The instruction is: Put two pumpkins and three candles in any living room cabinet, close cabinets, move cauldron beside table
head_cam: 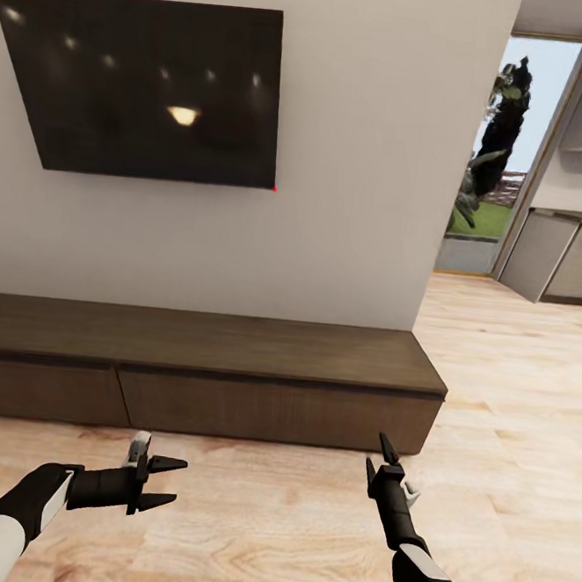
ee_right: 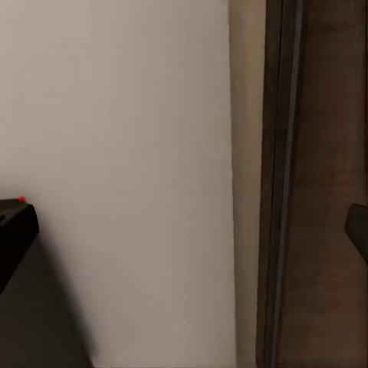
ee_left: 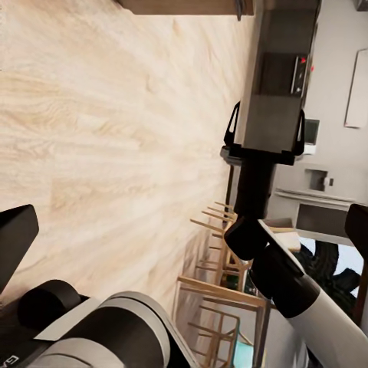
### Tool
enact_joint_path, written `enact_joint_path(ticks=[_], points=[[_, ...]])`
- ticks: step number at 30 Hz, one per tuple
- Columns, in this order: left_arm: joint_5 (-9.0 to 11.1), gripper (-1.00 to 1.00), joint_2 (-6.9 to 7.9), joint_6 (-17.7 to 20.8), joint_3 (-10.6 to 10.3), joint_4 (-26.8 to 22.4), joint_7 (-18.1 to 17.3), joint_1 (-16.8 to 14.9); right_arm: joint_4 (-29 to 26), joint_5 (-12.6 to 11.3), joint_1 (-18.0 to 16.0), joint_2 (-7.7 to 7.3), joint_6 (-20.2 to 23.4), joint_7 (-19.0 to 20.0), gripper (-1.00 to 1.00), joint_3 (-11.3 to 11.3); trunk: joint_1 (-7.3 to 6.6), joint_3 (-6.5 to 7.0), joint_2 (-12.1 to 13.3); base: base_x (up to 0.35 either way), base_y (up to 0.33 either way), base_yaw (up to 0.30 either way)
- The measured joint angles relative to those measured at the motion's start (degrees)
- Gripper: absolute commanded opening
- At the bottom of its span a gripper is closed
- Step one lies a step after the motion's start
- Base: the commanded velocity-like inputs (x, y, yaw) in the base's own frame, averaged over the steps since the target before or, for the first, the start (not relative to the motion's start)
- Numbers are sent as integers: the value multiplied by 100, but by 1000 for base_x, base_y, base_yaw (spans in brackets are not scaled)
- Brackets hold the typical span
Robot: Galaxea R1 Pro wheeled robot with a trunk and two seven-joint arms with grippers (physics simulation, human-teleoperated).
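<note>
The long, low dark-brown cabinet (head_cam: 207, 341) runs along the white wall straight ahead, and its flat drawer fronts (head_cam: 272, 410) sit flush and shut. My left gripper (head_cam: 179, 482) hovers over the floor in front of the cabinet, open and empty, fingers pointing right. My right gripper (head_cam: 379, 453) points at the cabinet's right end, just short of its front, open with nothing in it. In the right wrist view the cabinet (ee_right: 322, 192) is close, beside the wall. No pumpkin, candle, cauldron or glass-topped table is in view.
A large black TV (head_cam: 150, 85) hangs on the wall above the cabinet. Pale wood floor (head_cam: 287, 538) spreads around me. To the right are a glass door to the garden (head_cam: 496, 168) and grey kitchen units (head_cam: 567, 258). Wooden chairs (ee_left: 218, 261) stand further off.
</note>
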Motion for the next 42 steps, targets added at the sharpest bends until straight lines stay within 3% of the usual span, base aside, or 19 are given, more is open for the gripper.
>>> enact_joint_path(ticks=[21, 31, 42], points=[[0, 100, 4, 0, 0, 0, 0, -1, -1, 13, 0, 11, -16, -2, 100, 0, 461, -377, -842, 0, 0, 0], [2, 100, 19, 8, -7, -11, -16, -3, -1, 38, 0, 2, -12, -11, 100, 20, 465, -399, -846, 9, 0, 0], [2, 100, 26, 9, -8, -18, -18, -1, -1, 38, 0, 0, -12, -11, 100, 26, 465, -399, -846, 287, 0, 0]])
